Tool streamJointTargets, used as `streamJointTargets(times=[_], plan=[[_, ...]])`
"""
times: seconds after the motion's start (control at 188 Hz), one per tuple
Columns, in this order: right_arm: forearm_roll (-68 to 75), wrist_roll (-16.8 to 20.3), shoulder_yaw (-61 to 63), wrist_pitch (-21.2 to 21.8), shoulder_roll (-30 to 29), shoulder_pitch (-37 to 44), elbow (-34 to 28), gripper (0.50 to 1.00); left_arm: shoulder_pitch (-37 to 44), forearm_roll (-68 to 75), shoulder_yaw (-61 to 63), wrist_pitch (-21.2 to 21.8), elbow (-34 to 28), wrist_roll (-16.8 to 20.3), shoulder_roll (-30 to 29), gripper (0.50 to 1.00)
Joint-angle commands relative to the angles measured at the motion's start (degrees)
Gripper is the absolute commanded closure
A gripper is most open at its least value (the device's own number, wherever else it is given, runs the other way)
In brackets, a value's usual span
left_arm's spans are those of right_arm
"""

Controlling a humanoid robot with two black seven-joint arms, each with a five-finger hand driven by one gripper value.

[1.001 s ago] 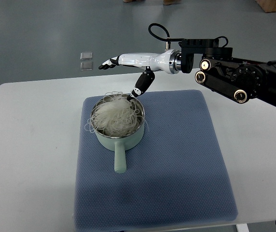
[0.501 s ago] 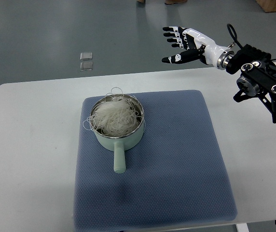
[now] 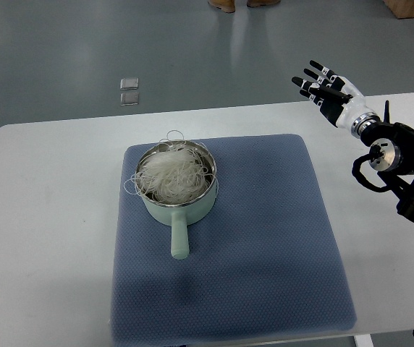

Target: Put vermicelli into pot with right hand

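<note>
Top view | vermicelli (image 3: 172, 176) heaped in pot (image 3: 153, 207), few strands over rim | pot pale green, handle twd near edge, on blue mat (image 3: 265, 246), mid white table (image 3: 48, 210) | right hand (image 3: 331, 94) raised over table's far-right edge, fingers (image 3: 313, 73) spread apart, holds nothing, well clear of pot

A blue mat (image 3: 265, 253) covers the middle of the white table (image 3: 48, 217) (grey floor (image 3: 62, 43) beyond).
</note>
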State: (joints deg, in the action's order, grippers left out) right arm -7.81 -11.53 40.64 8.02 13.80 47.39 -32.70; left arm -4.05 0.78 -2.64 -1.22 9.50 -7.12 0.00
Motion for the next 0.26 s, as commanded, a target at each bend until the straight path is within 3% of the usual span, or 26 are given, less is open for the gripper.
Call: streamJointTargets(times=[0.0,0.25], plan=[[0.42,-0.42,0.05,0.07,0.00,-0.72,0.00,0.574,0.00,0.01,0.00,-0.01,-0.01,0.00,0.00,0.500],[0.34,-0.42,-0.03,0.07,-1.14,-3.18,0.18,0.572,-0.08,0.01,-0.09,-0.01,0.26,0.00,0.00,0.500]])
